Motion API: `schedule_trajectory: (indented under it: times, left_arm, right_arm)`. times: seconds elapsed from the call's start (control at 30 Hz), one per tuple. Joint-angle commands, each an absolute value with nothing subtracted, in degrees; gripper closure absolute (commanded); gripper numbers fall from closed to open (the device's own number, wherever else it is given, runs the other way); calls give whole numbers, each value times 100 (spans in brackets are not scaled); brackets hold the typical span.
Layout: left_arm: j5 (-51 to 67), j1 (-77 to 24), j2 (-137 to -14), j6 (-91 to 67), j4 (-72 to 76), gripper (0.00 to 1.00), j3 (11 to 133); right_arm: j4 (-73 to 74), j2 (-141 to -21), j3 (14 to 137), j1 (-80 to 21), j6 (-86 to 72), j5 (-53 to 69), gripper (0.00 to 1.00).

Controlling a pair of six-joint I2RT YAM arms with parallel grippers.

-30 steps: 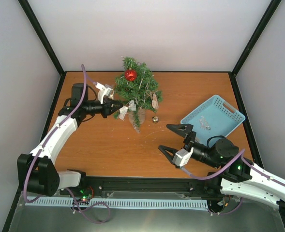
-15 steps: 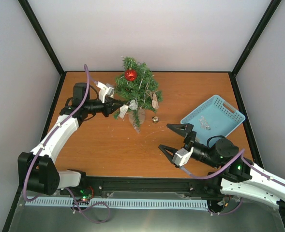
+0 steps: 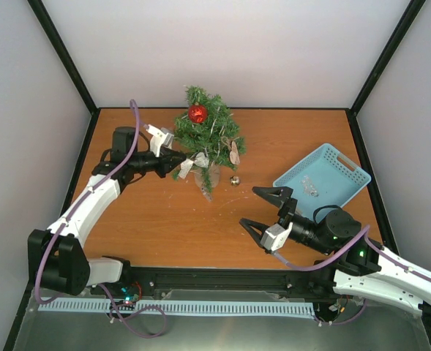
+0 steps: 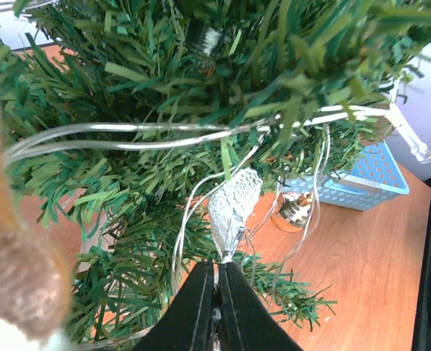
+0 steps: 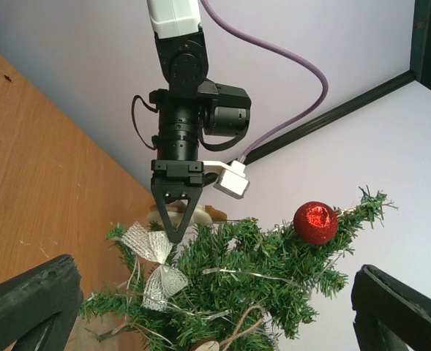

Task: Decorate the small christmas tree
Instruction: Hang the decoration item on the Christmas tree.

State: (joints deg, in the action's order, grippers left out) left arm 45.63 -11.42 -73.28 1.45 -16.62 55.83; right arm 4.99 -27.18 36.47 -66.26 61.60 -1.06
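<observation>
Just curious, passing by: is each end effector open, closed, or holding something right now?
Left end effector: closed, pinching the white lace bow at the small christmas tree.
Right end effector: open, holding nothing.

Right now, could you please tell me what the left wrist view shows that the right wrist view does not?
Only the left wrist view shows the blue basket and a small gold bell beyond the branches. Only the right wrist view shows the red ball and the right fingers, spread wide. Both show the tree and the white bow pinched in the closed left fingers.
</observation>
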Motion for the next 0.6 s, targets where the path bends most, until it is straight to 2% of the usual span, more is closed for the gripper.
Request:
schedule_trajectory:
  times: [0.0, 0.2, 0.57]
  left_arm:
    - [4463, -1217, -7274, 397, -1455, 97, 5553]
    - [4321, -1274, -7262, 489, -1503, 96, 5579]
    - [4049, -1317, -7240, 585, -1639, 88, 5662]
  right_arm:
    - [522, -2620, 3665, -6675, 6108, -172, 0]
    - [532, -2624, 3666, -6670, 6107, -204, 0]
    - [523, -2566, 3657, -6672, 6096, -200, 0]
